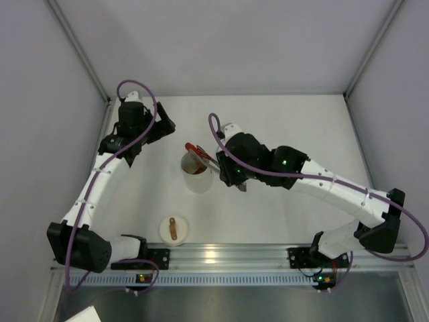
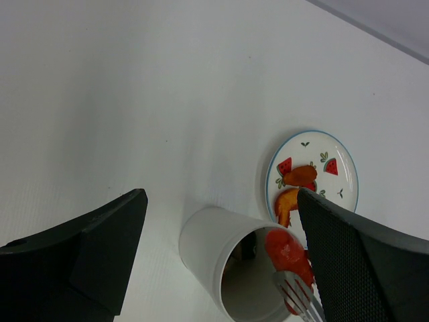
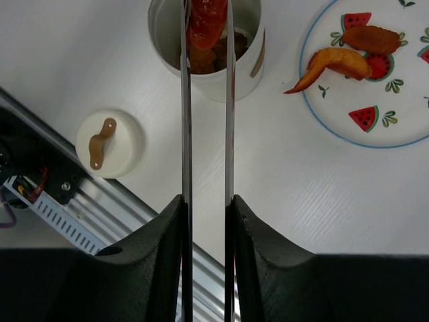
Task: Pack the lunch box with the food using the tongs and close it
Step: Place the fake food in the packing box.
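The lunch box (image 1: 197,172) is an open white cup standing mid-table, with brownish food (image 3: 201,57) inside. My right gripper (image 3: 206,204) is shut on the tongs (image 3: 186,107), whose tips pinch a red food piece (image 3: 206,20) over the cup's mouth (image 3: 201,74). That red piece (image 2: 288,251) and a tong tip (image 2: 298,292) also show at the rim in the left wrist view. The lid (image 1: 173,230), with its brown strap, lies near the front rail. My left gripper (image 2: 222,201) hangs open and empty behind and to the left of the cup (image 2: 218,255).
A watermelon-print plate (image 3: 335,100) with two orange food pieces (image 3: 335,64) lies right of the cup; in the top view the right arm (image 1: 295,171) hides it. White walls enclose the table, and an aluminium rail (image 1: 228,255) runs along the front.
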`<act>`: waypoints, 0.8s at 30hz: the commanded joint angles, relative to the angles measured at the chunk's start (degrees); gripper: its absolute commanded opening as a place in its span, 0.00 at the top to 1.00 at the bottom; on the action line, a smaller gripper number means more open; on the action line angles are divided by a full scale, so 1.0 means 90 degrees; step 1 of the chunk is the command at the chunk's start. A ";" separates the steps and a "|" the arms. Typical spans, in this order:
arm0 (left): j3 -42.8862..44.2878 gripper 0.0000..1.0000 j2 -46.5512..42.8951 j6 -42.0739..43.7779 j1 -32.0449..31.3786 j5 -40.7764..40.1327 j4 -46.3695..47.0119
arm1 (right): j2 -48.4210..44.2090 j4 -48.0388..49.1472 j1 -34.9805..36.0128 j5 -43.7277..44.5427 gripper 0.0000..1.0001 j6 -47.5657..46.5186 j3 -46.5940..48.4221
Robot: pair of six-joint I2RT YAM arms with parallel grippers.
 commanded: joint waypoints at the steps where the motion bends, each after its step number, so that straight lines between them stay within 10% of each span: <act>1: 0.0038 0.01 -0.0017 -0.0044 -0.0023 0.0002 0.0069 | 0.0053 0.0087 0.0249 0.0047 0.84 0.0096 0.0452; 24: 0.0038 0.01 -0.0027 -0.0034 -0.0023 0.0002 0.0059 | -0.0084 -0.0498 0.0416 0.0934 0.54 0.0213 0.0891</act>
